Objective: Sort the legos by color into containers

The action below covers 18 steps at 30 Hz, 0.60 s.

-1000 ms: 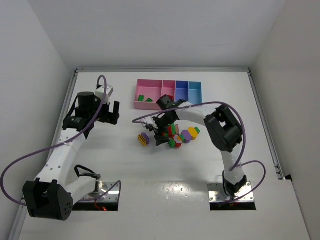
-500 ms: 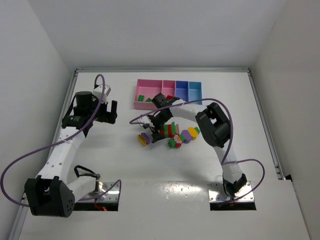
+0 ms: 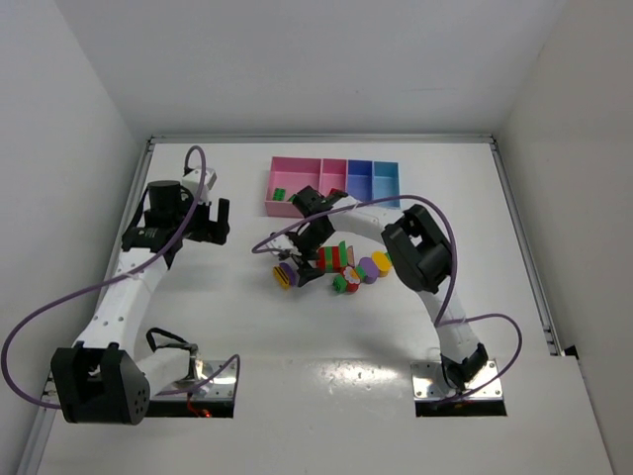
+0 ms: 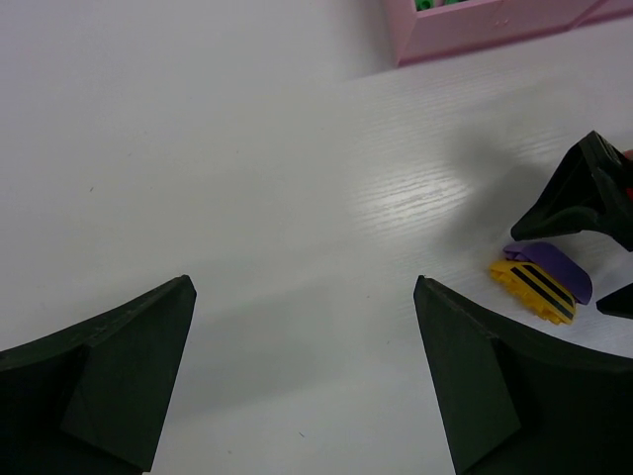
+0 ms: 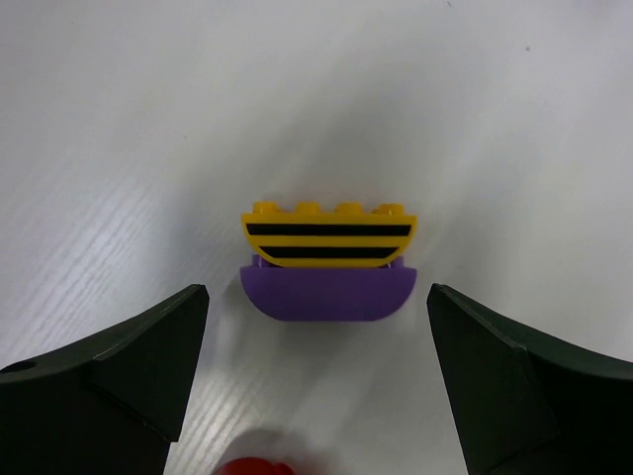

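A yellow black-striped brick joined to a purple half-round brick (image 5: 328, 262) lies on the white table, left of the lego pile (image 3: 348, 263). It also shows in the top view (image 3: 285, 274) and the left wrist view (image 4: 540, 280). My right gripper (image 5: 316, 386) is open and empty, just above and short of this piece, one finger to each side. In the top view the right gripper (image 3: 295, 264) sits between the bins and the piece. My left gripper (image 3: 215, 220) is open and empty over bare table to the far left, as the left wrist view (image 4: 302, 376) shows.
The joined bins stand at the back: wide pink (image 3: 294, 185) holding green bricks (image 3: 280, 194), narrow pink (image 3: 333, 176), purple-blue (image 3: 359, 181), light blue (image 3: 386, 181). A red brick (image 5: 252, 467) lies near my right gripper. The right gripper's black fingers (image 4: 593, 198) show in the left wrist view.
My right gripper has moved left from the lego pile to the yellow and purple piece. My left arm has shifted slightly back and left.
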{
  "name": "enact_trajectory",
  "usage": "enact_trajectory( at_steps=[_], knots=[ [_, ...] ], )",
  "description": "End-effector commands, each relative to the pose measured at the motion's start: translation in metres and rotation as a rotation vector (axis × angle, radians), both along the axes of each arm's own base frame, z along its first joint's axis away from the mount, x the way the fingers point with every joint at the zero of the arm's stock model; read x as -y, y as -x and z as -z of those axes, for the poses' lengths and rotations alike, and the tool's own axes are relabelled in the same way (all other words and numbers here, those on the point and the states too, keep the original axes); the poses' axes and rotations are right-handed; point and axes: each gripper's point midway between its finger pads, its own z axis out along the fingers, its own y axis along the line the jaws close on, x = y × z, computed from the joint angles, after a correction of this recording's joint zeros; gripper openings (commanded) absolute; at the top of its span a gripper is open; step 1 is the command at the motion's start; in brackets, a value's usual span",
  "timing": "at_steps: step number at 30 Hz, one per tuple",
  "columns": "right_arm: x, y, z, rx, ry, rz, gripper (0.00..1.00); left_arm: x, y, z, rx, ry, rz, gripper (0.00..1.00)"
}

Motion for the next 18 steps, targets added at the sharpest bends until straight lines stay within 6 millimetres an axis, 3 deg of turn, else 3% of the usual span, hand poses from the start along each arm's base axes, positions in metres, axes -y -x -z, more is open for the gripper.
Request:
enact_trajectory(
  at_steps=[1,9,12,16,18],
  knots=[
    [-0.013,0.013,-0.01,-0.012,-0.059,-0.066,0.93,-0.001,-0.01,-0.013,0.052,0.012,0.0,1.0],
    [-0.016,0.016,-0.006,-0.005,-0.027,-0.078,0.9,0.001,-0.011,-0.01,0.043,0.018,0.007,1.0],
    [-0.018,0.014,-0.009,0.002,-0.033,-0.078,0.81,0.001,-0.011,-0.01,0.043,0.018,0.007,1.0],
    [-0.015,0.015,-0.003,-0.006,-0.014,-0.076,0.57,0.001,-0.008,-0.009,0.041,0.025,0.002,1.0],
    [-0.013,0.012,-0.001,0.008,0.003,-0.072,0.5,0.003,-0.008,-0.009,0.041,0.032,0.011,1.0]
  ],
)
